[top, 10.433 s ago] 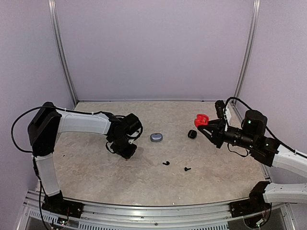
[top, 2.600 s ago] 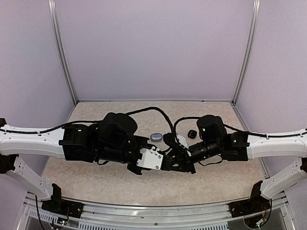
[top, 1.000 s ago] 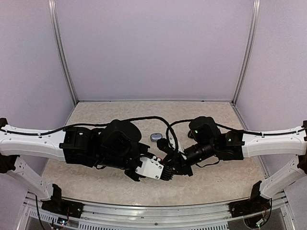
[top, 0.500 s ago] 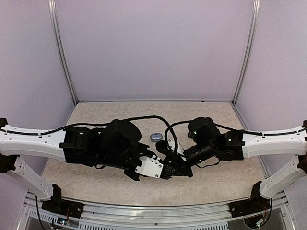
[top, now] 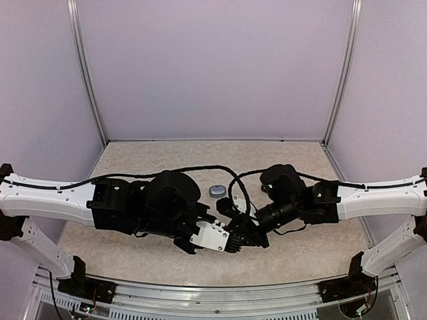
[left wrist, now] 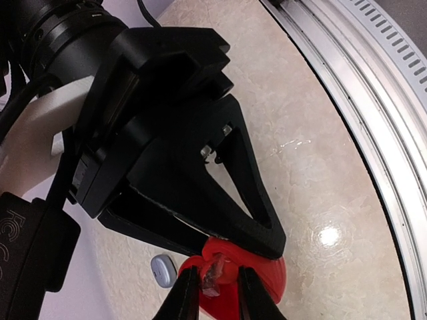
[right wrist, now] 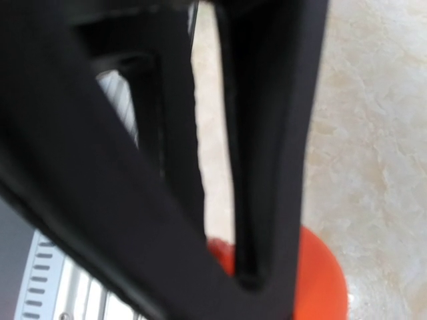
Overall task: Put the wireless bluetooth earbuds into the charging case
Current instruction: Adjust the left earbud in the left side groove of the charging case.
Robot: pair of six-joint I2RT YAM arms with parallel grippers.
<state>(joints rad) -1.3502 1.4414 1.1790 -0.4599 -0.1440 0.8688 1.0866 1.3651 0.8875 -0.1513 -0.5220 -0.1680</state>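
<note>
Pale lilac walls (top: 213, 67), marbled beige tabletop (top: 133, 155)

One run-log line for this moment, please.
left gripper: pinching earbud at red case | right gripper: holding red case | grey case: on table | step: earbud not yet seated

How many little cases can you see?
2. The red case is pinched in the right tool; the grey case lies on the table, farther back. More may be hidden.

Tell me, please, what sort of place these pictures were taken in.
Most likely a robot test cell in a lab: plain lilac panel walls held by aluminium posts, a marble-patterned tabletop, and the left arm and right arm mounted on an aluminium rail at its near edge.
</note>
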